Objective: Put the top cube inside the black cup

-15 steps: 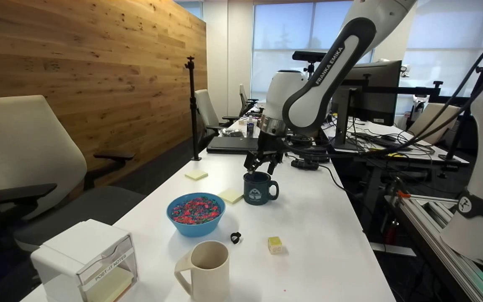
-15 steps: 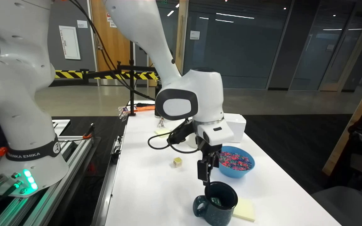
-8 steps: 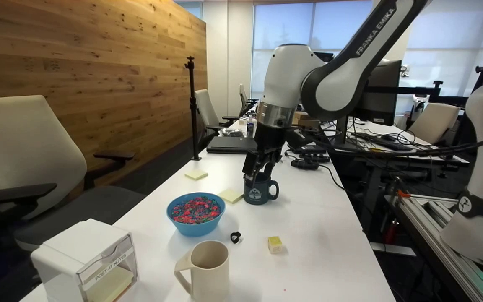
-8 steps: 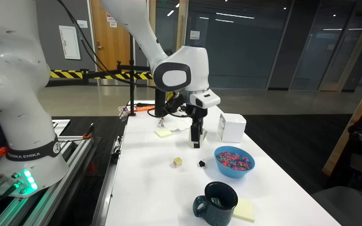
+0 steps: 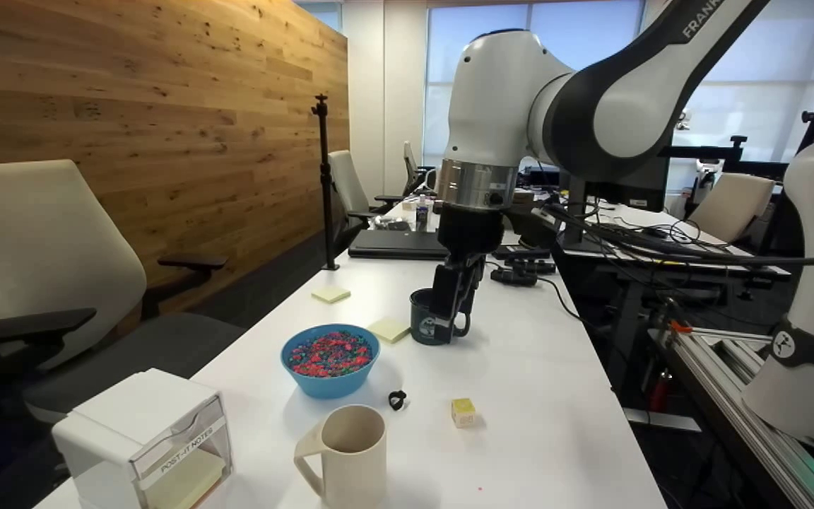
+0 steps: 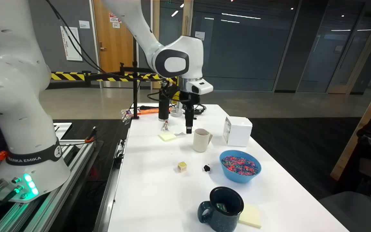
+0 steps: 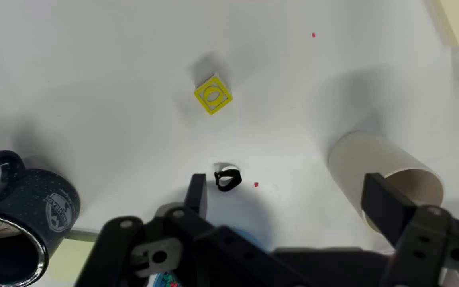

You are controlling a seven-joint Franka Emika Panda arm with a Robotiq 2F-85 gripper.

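- One small cube (image 6: 221, 207) sits inside the dark mug (image 6: 224, 223); a dark greenish face shows in an exterior view, a pale marked face in the wrist view.
- Dark mug: upright on the table (image 6: 159, 199), speckled, white emblem (image 7: 58, 213) on its wall, handle (image 7: 12, 164) at its side.
- Tool (image 7: 286, 189): spread wide; its two fingers (image 7: 197, 195) stand well apart in the wrist view, table surface visible between them.
- Tool points down above the table, well apart from the dark mug, whose front it partly hides in an exterior view.
- Cream mug (image 5: 361, 470): upright, near the white box (image 5: 140, 417) labelled POST-IT NOTES; one finger covers part of it in the wrist view.
- Blue bowl (image 5: 329, 387): near the dark mug, holding small red, blue and green bits (image 5: 331, 353).
- Yellow cube (image 7: 213, 95): on the table, printed yellow face up, apart from both mugs.
- Black loop (image 7: 236, 177) with a white piece (image 7: 229, 168): between the blue bowl and the yellow cube.
- Pale yellow pad (image 5: 390, 329): just beside the dark mug; cannot tell whether they touch.
- Second pad (image 5: 331, 294): flat on the table, near its edge.
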